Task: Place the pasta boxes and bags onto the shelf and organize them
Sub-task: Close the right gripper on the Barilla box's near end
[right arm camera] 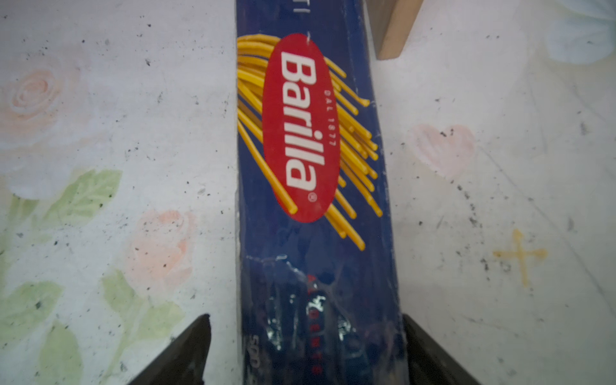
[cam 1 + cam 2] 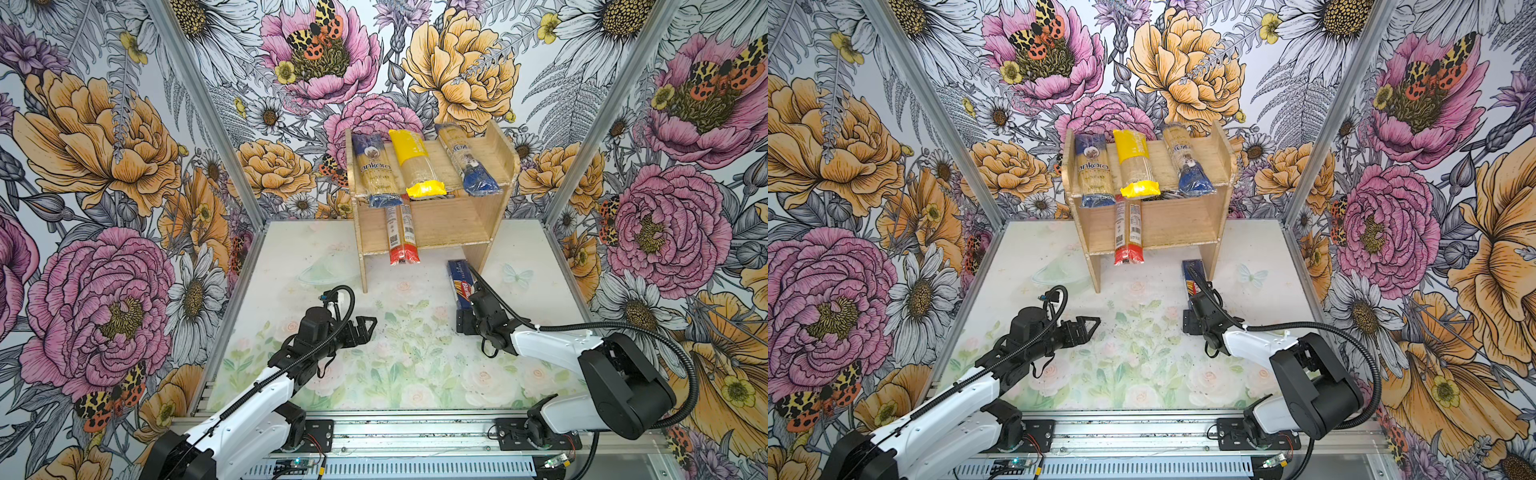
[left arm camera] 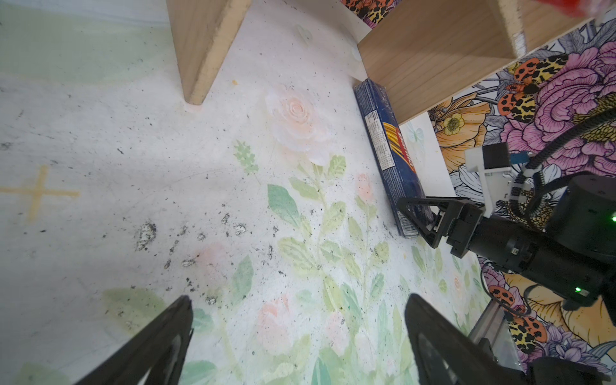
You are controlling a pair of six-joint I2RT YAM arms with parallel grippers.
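The dark blue Barilla pack (image 1: 313,166) lies flat on the table just in front of the shelf's right leg, seen in both top views (image 2: 459,282) (image 2: 1192,276). My right gripper (image 1: 306,320) is open and straddles the pack's near end; one finger is at its edge, the other stands off with a gap. The wooden shelf (image 2: 449,220) holds the ankara bag (image 2: 376,166), the yellow-ended bag (image 2: 415,162) and the slimmer blue-ended bag (image 2: 465,162) on its top tier. The red-ended pack (image 2: 401,232) lies on the lower tier, overhanging the front. My left gripper (image 3: 298,300) is open and empty.
The shelf's right leg (image 2: 478,257) stands right beside the Barilla pack's far end, and its left leg (image 2: 365,270) is further left. Flowered walls close in the sides and back. A metal rail (image 2: 415,432) runs along the front edge.
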